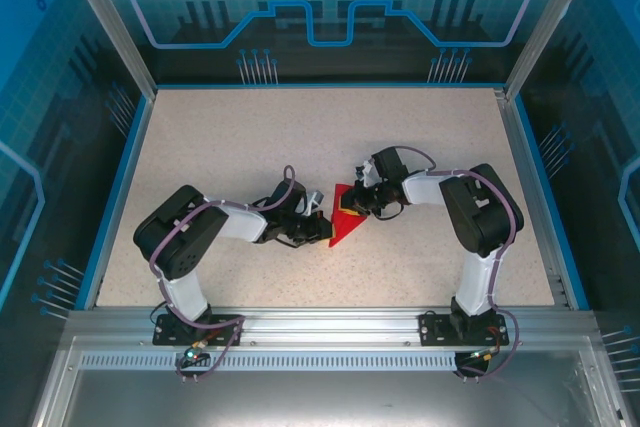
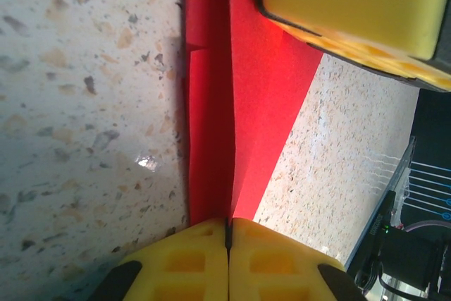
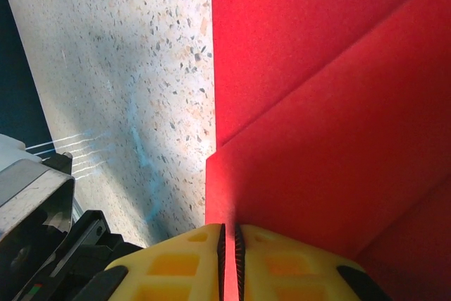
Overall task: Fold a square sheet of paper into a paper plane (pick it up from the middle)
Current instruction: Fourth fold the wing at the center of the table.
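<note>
Left gripper and right gripper, both pinched closed on folded red paper, atop speckled table.

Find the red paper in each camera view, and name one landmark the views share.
Top external: red paper near the middle of the speckled table.
Left wrist: red paper runs as a strip from top centre to bottom centre.
Right wrist: red paper covers the right half.
Shared landmark: the speckled table beside it.
</note>
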`<state>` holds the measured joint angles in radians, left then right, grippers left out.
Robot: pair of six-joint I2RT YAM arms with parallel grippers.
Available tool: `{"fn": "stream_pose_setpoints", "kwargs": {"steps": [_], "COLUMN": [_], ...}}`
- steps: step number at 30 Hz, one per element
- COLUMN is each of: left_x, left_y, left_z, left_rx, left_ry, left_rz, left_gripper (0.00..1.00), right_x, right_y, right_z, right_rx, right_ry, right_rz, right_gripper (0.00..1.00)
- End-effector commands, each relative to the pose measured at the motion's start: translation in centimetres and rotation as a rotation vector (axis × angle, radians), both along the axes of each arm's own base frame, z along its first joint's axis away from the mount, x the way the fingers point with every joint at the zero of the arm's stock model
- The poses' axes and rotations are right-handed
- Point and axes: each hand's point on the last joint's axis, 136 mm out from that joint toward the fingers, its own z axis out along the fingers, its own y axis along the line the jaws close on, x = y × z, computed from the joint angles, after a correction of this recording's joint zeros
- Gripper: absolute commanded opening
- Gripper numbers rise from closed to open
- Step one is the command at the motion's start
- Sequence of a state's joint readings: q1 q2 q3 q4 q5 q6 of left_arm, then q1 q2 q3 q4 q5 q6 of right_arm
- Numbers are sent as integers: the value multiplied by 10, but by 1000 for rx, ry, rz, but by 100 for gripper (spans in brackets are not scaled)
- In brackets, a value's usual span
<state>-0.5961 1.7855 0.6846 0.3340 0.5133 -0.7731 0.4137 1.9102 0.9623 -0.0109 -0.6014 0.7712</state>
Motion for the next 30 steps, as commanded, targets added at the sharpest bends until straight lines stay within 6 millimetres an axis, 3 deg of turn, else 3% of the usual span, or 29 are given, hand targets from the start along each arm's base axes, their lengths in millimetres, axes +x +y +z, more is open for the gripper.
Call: {"fn": "stream_pose_setpoints", "kwargs": {"steps": [1,3,13,20,26,30], "left_x": [3,3,0,1,0,-1], "left_y": [6,9,18,18,22,22], "left_z": [2,1,-10,-8,-8,-9], "left_rx": [31,48,79,85,110,108], "left_ry": [3,6,53,57,55,62], "left_rz": [17,22,83,90,98,101], "left_gripper": [4,0,0,11,0,0], "right_x": [4,3,2,2,2,2], "right_y": [-6,-7,-7,-7,-6,-4], "right_z": [-11,-13,-20,-19,-21,-19], "right_rx": [-52,-53,-54,-67,-60,-52], "right_ry": [18,21,36,39,45,46], "right_rz": [-32,-32,-21,-14,-13,-5], "right_gripper": [14,14,14,14,15,16]}}
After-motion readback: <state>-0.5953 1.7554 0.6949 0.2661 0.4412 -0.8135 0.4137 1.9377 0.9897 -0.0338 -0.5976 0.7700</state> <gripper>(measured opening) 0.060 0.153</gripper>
